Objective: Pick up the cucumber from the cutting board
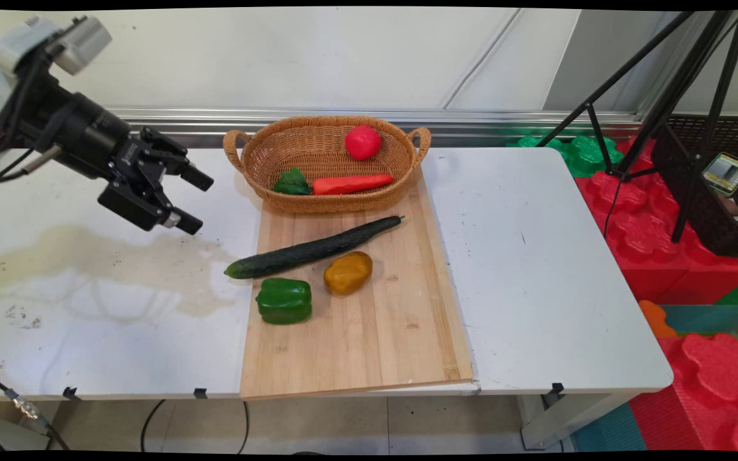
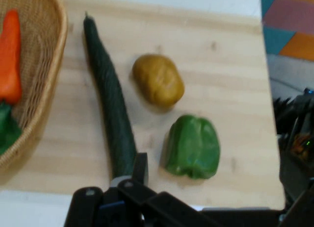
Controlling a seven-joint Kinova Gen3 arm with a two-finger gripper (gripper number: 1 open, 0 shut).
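Cucumber (image 1: 313,250) is the thing nearest your gripper (image 1: 189,200): it lies slantwise on the wooden cutting board (image 1: 369,346), its blunt left end poking just past the board's left edge, its thin stem end reaching toward the far right, close to the basket (image 1: 327,200). Your gripper hangs above the white surface (image 1: 535,275), to the left of the board and clear of everything; its fingers (image 1: 197,178) stand spread apart, gripping nothing. In the hand view the cucumber runs straight up from the linkage, so you appear to be looking along its length.

Just near of the cucumber sit two vegetables: a green bell pepper (image 1: 284,300) at the left and a yellow-brown potato (image 1: 348,273) to its right, close to each other and to the cucumber, though whether they touch it you cannot tell.

The wicker basket rests at the board's far end, partly on it. Inside it you see a red tomato (image 1: 363,142) against the far wall, and a carrot (image 1: 351,184) lying along the near wall with its green leaves (image 1: 292,182) at the left.
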